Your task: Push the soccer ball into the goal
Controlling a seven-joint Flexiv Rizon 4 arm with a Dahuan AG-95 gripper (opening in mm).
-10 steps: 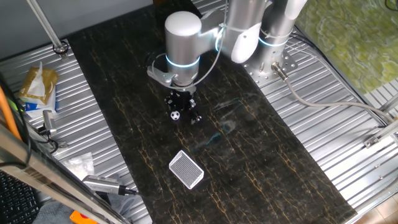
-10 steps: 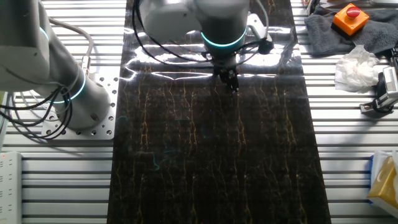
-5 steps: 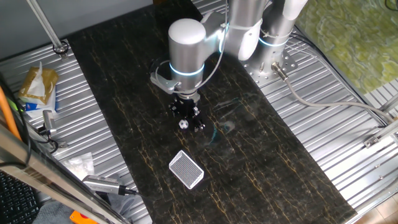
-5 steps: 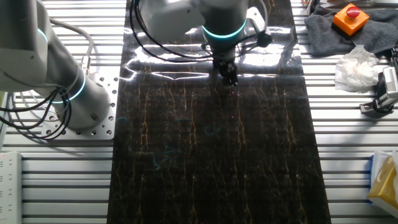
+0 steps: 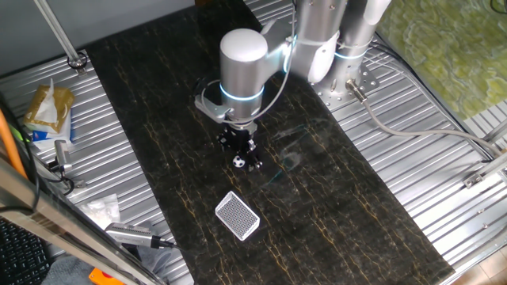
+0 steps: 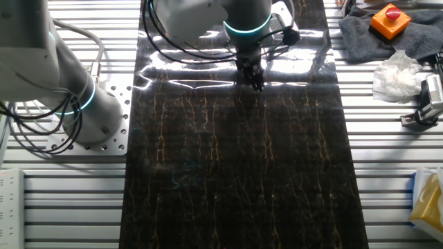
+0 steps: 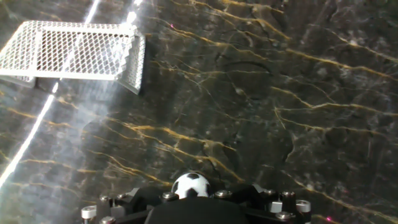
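1. Progress over the last second: I have brought the end effector (image 5: 241, 150) down the dark marble tabletop (image 5: 333, 198) toward the goal (image 5: 237, 215), and the soccer ball (image 5: 238, 162) has rolled along with it. A second ago the ball sat up near the arm's wrist; now it lies clearly closer to the netting.

2. Ball position now: in the hand view the soccer ball (image 7: 191, 185) sits right against the front of the end effector, at the bottom middle of the picture, on the tabletop. In the other fixed view it is hidden behind the arm, and the goal is partly visible behind the arm in that picture.

3. Goal position: in the hand view the goal (image 7: 74, 53) lies ahead and off to the upper left, apart from the ball, with bare tabletop between them.

4. End effector state: the fingers are spread, not pressed together. The ball looks pushed, not pinched.

5. Meaning for the task, as I judge it: the push is working but unfinished. The goal is off my line, so I should steer left as I go on, or the ball may slip past the frame.
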